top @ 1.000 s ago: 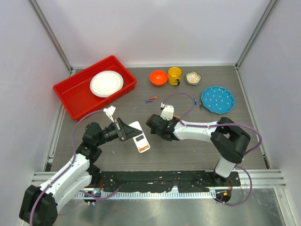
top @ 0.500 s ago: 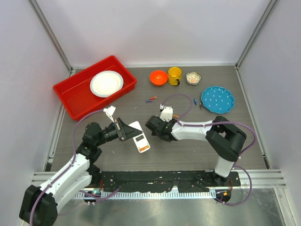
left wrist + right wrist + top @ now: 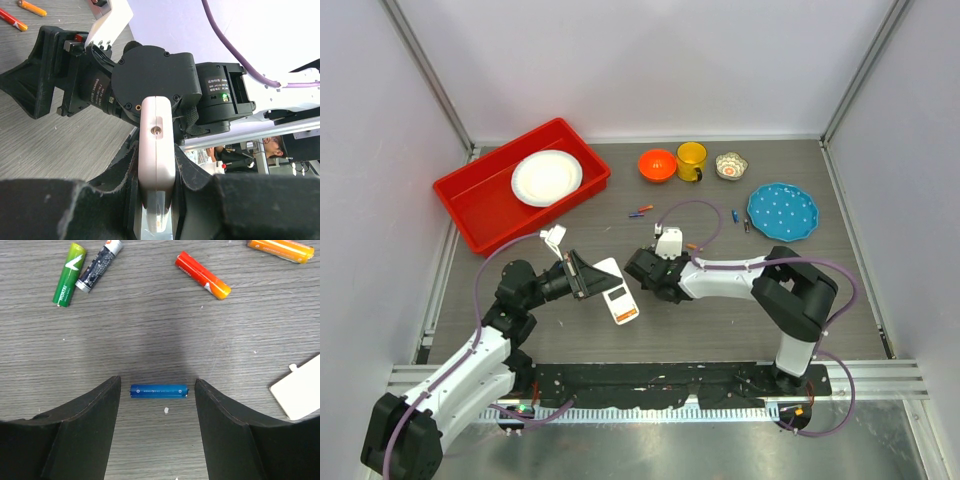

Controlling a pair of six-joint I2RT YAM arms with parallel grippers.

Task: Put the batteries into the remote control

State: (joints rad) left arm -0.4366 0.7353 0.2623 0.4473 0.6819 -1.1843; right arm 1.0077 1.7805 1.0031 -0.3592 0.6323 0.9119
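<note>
The blue battery [image 3: 159,390] is being bracketed on the table [image 3: 150,320] by the spread-open right gripper [image 3: 644,268], its long axis running finger to finger, while the remote control [image 3: 157,145] is being clamped close by in the left gripper [image 3: 582,276].

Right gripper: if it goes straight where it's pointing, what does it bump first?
Most likely the blue battery, lying on the table in the middle of the open right gripper; depth is hard to judge.
</note>
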